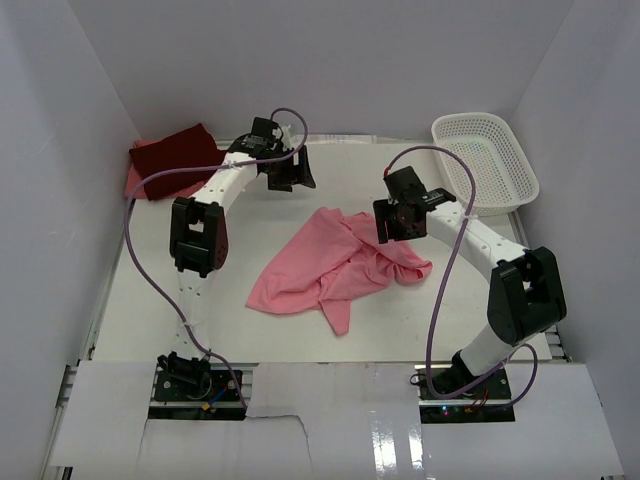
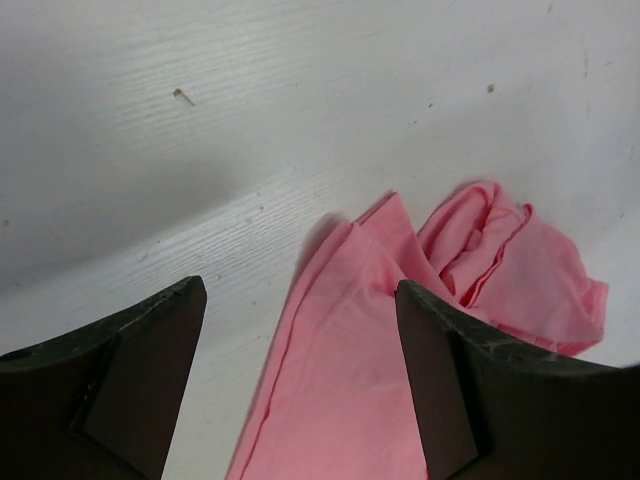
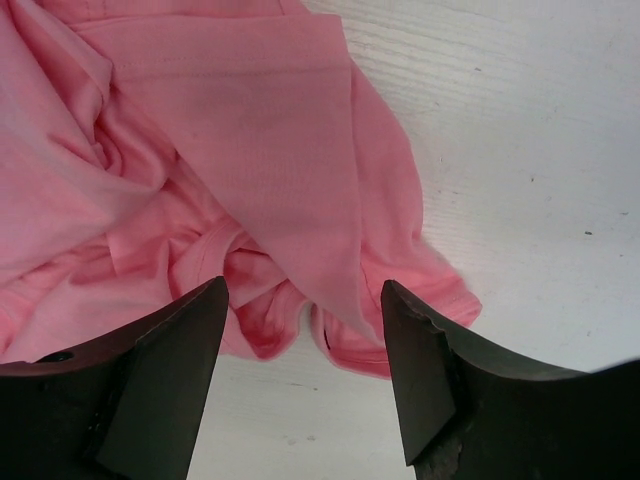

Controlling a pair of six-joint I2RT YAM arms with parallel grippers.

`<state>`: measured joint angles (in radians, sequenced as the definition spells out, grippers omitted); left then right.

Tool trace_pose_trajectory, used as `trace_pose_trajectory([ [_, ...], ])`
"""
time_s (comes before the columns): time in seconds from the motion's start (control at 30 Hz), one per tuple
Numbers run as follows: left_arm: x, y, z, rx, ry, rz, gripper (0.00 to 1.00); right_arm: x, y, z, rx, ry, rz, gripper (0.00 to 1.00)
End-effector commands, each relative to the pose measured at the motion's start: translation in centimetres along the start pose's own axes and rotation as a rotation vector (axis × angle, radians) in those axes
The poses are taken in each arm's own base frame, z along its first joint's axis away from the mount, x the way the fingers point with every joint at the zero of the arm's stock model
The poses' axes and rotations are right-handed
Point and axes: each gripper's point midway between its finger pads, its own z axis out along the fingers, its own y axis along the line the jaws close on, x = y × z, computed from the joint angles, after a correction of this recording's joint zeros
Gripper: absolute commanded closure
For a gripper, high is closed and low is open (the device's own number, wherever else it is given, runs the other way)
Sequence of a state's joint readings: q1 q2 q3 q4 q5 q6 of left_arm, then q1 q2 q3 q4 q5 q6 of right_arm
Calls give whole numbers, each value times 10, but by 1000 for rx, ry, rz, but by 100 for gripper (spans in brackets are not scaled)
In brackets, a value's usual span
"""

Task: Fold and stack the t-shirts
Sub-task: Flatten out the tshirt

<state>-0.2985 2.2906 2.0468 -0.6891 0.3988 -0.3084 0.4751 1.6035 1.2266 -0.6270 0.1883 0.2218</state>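
Observation:
A pink t-shirt (image 1: 330,265) lies crumpled and spread in the middle of the table. A dark maroon t-shirt (image 1: 178,155) lies folded at the back left corner, with a pinkish edge (image 1: 133,183) showing under it. My left gripper (image 1: 290,178) is open and empty, hovering above the table just behind the pink shirt's far end (image 2: 340,380). My right gripper (image 1: 393,228) is open and empty, hovering over the shirt's right side (image 3: 200,150), where a bunched sleeve hem lies between its fingers (image 3: 420,380).
A white mesh basket (image 1: 485,160) stands at the back right, against the wall. White walls close in the table on the left, back and right. The arm bases sit at the near edge.

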Motion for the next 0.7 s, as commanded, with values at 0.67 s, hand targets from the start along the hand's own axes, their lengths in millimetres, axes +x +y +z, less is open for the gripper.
trace_pose_trajectory([
  [0.67, 109, -29, 57, 205, 371, 14, 35, 4, -20, -12, -4, -44, 34, 31],
])
